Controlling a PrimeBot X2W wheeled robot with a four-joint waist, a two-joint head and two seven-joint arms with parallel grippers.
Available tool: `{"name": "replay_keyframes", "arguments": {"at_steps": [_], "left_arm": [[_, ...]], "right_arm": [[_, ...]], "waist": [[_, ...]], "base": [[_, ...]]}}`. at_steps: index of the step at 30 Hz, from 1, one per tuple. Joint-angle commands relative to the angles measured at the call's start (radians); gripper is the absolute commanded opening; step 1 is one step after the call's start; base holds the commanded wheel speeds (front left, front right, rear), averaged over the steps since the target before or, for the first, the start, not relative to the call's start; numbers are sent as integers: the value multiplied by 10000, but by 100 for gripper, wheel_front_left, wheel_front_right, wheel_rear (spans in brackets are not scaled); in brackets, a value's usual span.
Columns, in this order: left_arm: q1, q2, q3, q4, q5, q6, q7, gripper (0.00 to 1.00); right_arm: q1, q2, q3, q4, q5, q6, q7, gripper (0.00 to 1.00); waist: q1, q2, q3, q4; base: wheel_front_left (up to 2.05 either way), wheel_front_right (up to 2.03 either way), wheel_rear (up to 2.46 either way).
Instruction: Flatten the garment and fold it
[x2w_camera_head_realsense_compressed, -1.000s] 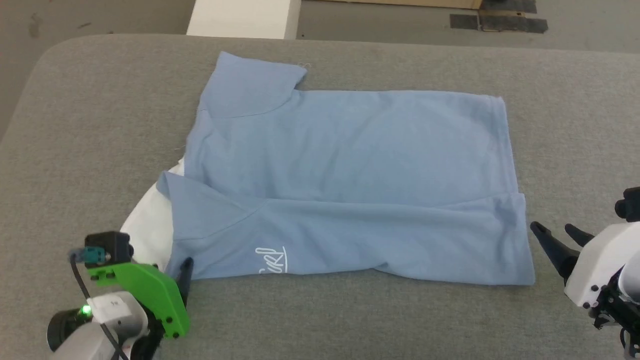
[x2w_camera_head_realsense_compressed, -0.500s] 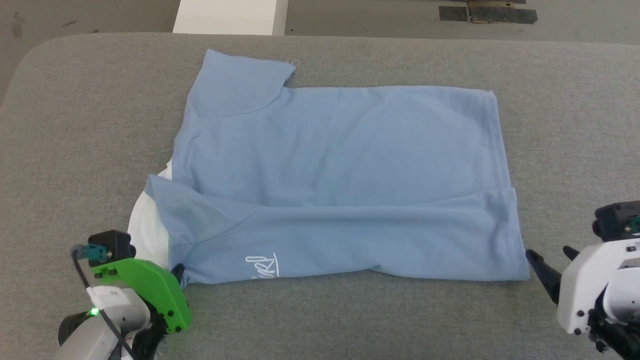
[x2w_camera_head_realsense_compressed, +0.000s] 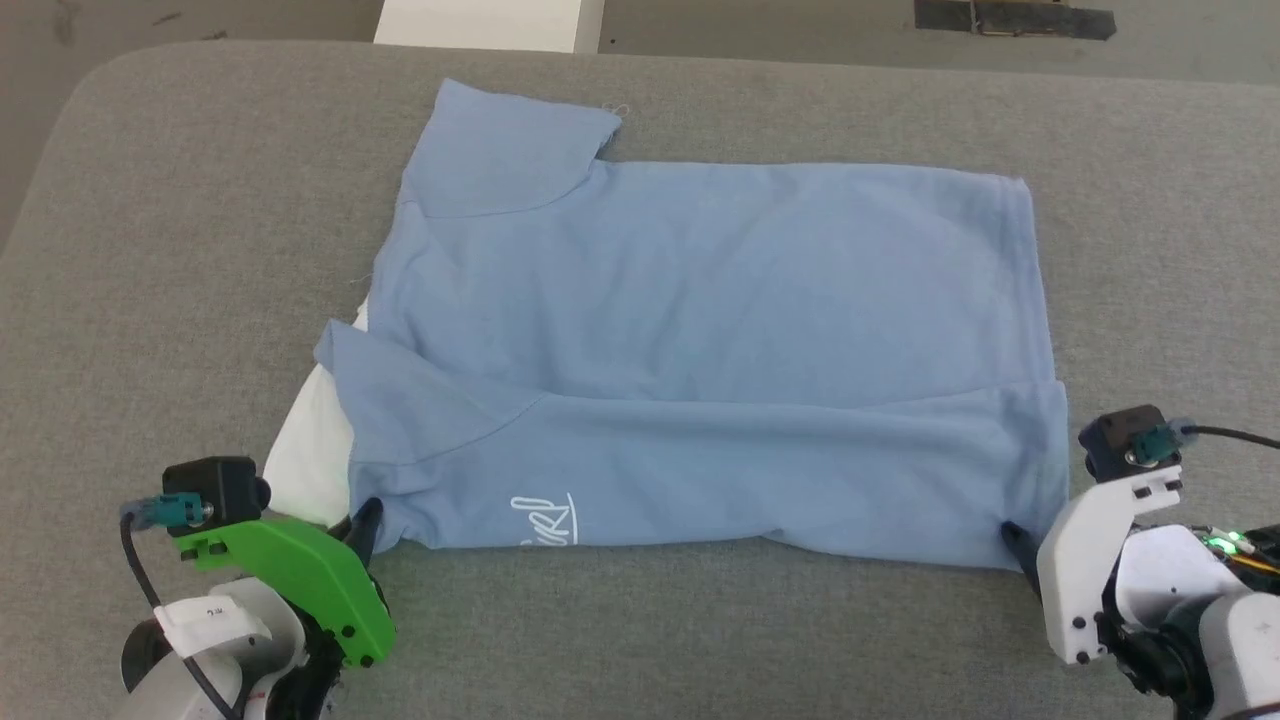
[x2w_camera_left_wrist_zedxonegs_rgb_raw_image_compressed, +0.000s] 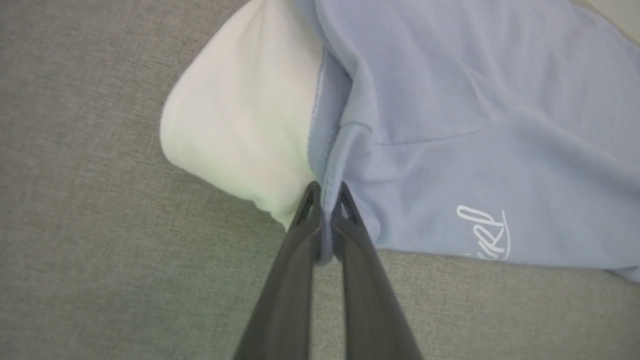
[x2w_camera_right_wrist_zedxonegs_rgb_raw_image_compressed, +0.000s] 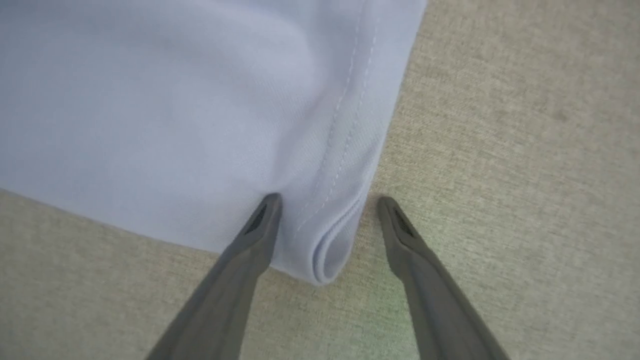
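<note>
Left end effector (x2w_camera_left_wrist_zedxonegs_rgb_raw_image_compressed: 327, 192) clamped the garment (x2w_camera_head_realsense_compressed: 700, 300) at seven o'clock; right end effector (x2w_camera_right_wrist_zedxonegs_rgb_raw_image_compressed: 327, 200), spread apart at five o'clock, risked catching one layer only.

This looks like a lab or test workshop, not a home. The work surface is a broad table (x2w_camera_head_realsense_compressed: 150, 200) padded in plain grey fabric, with a rounded far left corner. Past its far edge lies a bare, scuffed concrete floor (x2w_camera_head_realsense_compressed: 760, 25) with patches of dark tape (x2w_camera_head_realsense_compressed: 1015, 20) and a plain white block (x2w_camera_head_realsense_compressed: 490, 22).
</note>
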Motion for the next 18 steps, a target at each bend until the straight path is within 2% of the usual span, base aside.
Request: {"name": "replay_keyframes", "arguments": {"at_steps": [1,2,3,10,18], "left_arm": [[75,78,0,-45,104,86,-34,0],[81,78,-3,-51,107,94,-35,0],[89,78,0,-41,103,94,-42,0],[251,306,224,135,-102,66,36,0],[983,1212,580,-483,-268,393,509,0]], "right_arm": [[-61,39,192,355,48,-13,58,56],[-105,7,274,457,106,-13,86,24],[-159,-28,343,539,254,-13,97,0],[-206,-563,165,13,1511,-13,394,0],[754,-1313,-717,-1243,2498,-13,1470,0]], "waist": [[0,0,51,43],[0,0,60,46],[0,0,59,42],[0,0,-241,-67],[0,0,-635,-242]], "base": [[0,0,0],[0,0,0],[0,0,0],[0,0,0],[0,0,0]]}}
